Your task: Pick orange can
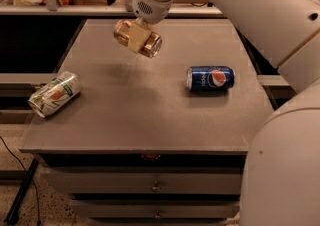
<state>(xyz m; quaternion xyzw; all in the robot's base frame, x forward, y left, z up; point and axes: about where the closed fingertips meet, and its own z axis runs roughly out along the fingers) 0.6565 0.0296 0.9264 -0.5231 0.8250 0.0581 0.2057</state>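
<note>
The gripper is hanging above the rear middle of the table, at the end of the white arm that is reaching in from the upper right. Its pale fingers are clamping the orange can across the middle of its body. The can is lying roughly sideways in the grasp, tilting down to the right, with its silver end facing the camera's lower right. It is clear of the tabletop and is casting a soft shadow on the surface below it.

A white-green can with an orange fruit picture is lying on its side near the table's left edge, well apart from the gripper. A blue Pepsi can is lying on its side on the right part of the table, logo facing up. Drawers are showing under the front of the table.
</note>
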